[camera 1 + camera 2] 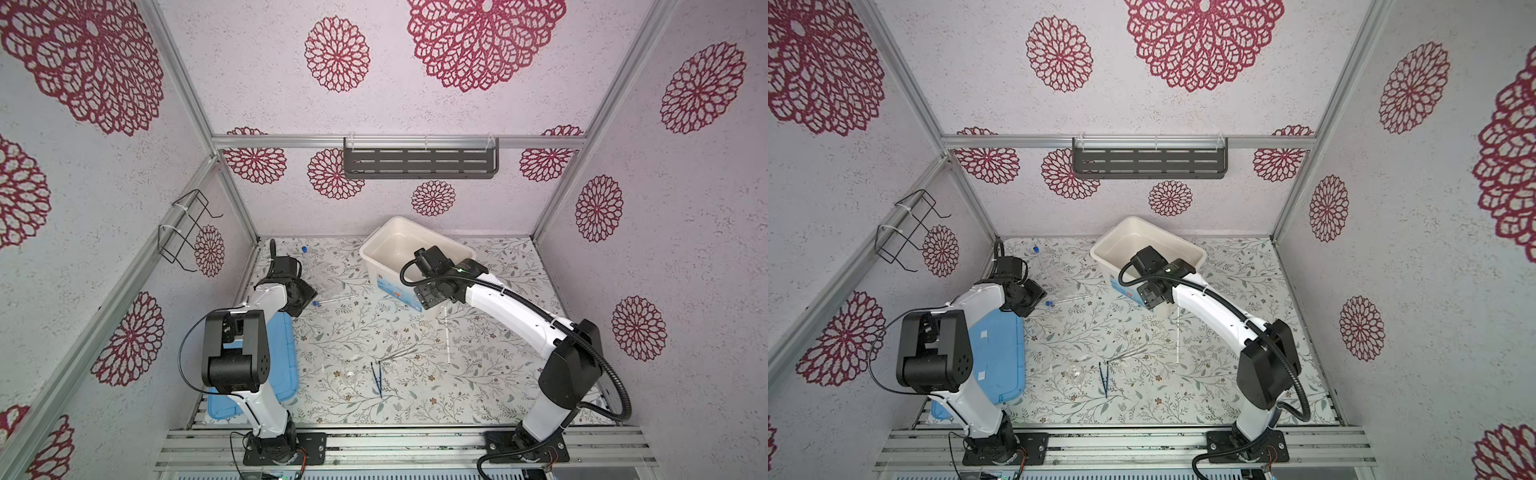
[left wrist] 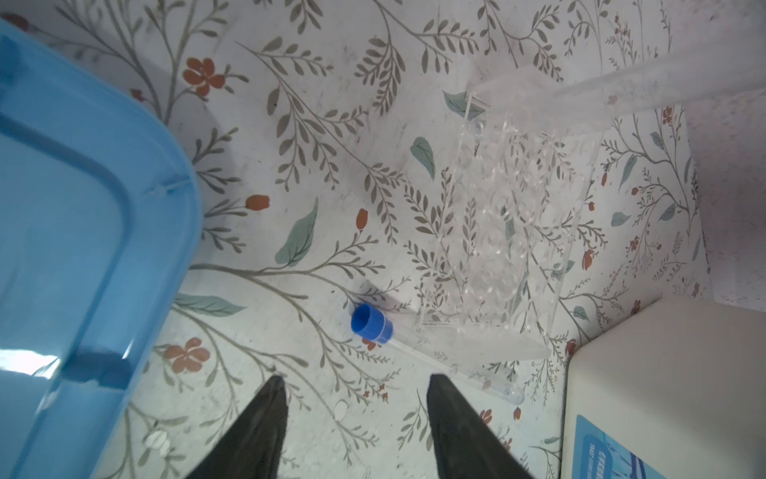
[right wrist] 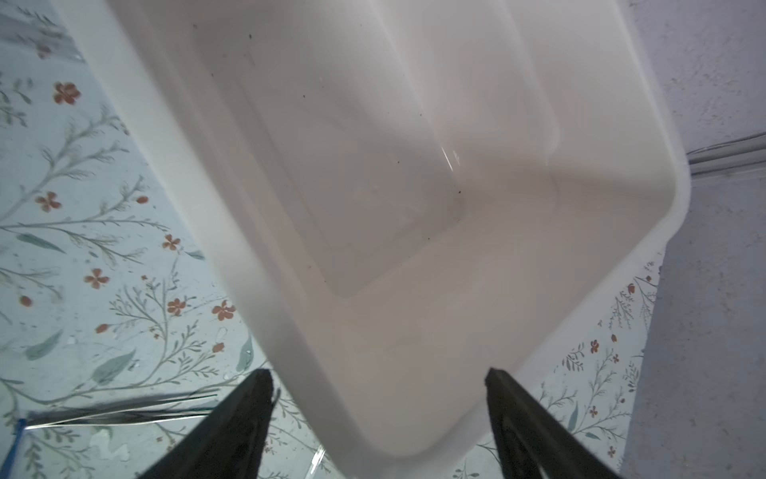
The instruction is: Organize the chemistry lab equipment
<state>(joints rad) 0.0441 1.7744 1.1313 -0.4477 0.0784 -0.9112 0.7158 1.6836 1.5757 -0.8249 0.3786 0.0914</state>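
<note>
A clear tube with a blue cap [image 2: 369, 324] lies on the flowered table just beyond my left gripper [image 2: 356, 378], which is open and empty. In both top views that tube [image 1: 334, 299] [image 1: 1068, 297] lies right of the left gripper [image 1: 305, 296]. Another blue-capped tube [image 1: 305, 257] lies farther back. My right gripper [image 3: 379, 372] is open and empty, hovering over the near corner of the white tub [image 3: 248, 174] [image 1: 374, 243]. Toward the front lie a thin white rod [image 1: 448, 336], a silvery tool [image 1: 399, 354], dark blue tweezers [image 1: 377, 378] and small clear vessels [image 1: 348, 374].
A clear plastic rack [image 2: 497, 215] lies beside the tube. The light-blue lid [image 1: 286, 365] [image 2: 83, 207] lies flat at the left, partly under the left arm. A dark shelf [image 1: 419, 162] hangs on the back wall and a wire holder [image 1: 183, 232] on the left wall.
</note>
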